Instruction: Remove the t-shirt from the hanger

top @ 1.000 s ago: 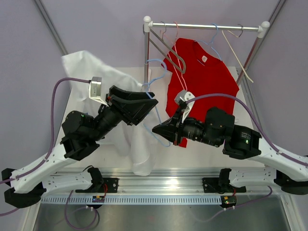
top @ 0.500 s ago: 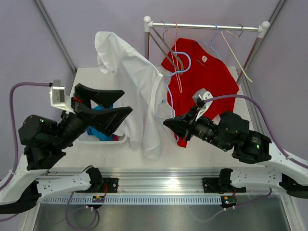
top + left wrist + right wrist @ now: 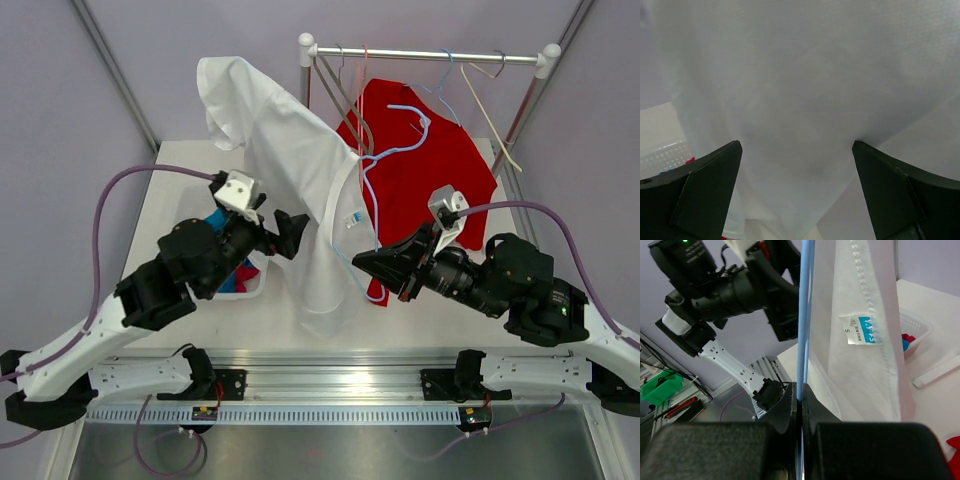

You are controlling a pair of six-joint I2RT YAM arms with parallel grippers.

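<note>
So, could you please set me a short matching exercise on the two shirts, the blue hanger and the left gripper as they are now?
Things:
1. white t-shirt
2. red t-shirt
3. blue hanger
4. left gripper

States:
A. clamped in the shut right gripper
B. wide open
C. hanging on the rack at the back
D. draped down between the two arms

Pairs: 1-D, 2-C, 3-A, 4-B
</note>
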